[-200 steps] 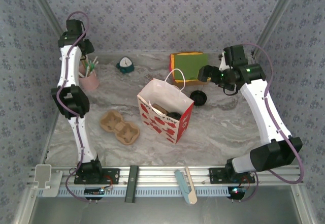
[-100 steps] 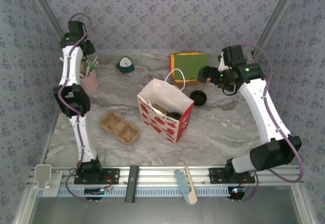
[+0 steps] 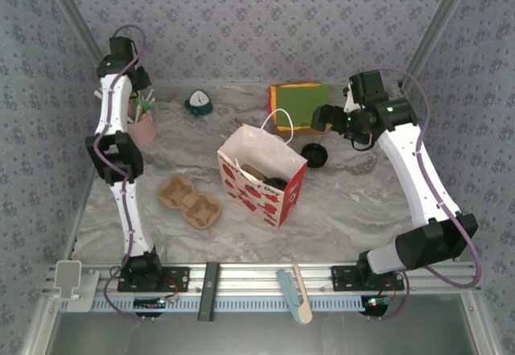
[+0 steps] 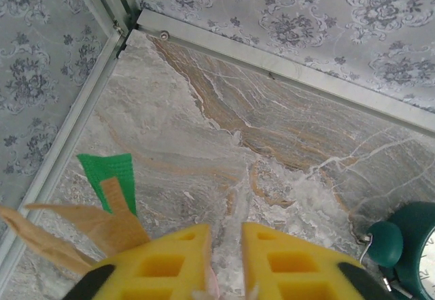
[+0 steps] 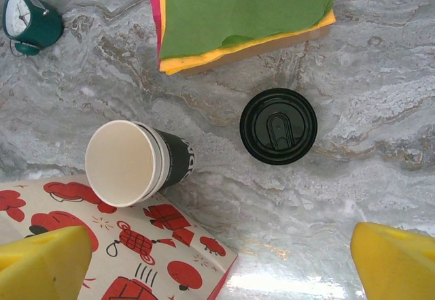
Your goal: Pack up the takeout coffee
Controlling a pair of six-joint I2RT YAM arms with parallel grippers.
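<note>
1. Far left: the left pincer hangs over the far left corner of the veined, marble-patterned desk. Its yellow foam pads stand close together with a narrow slit between them. Whether they pinch anything cannot be told.
2. Just left of those pads, flat wooden sticks and a green plastic piece fan upward. From above, the arm stands over a round pink cup.
3. Nearer, a moulded brown cardboard carrier lies flat, its two round wells side by side.
4. At the far middle sits a small teal alarm clock, round-faced, with a bell on top.
5. Centre: a white paper bag printed with red motifs stands open, its loop handle up.
6. Just beside the bag's far right side is the open cup, made of paper, dark outside, with a white rim and inside.
7. Beyond it lies a square paper stack of green, yellow and pink sheets.
8. To the right of the open cup and apart from it, a round black plastic lid lies flat on the desk.
9. Right: the right pincer hovers above the open cup and the black lid with its yellow pads spread wide and nothing between them.
</note>
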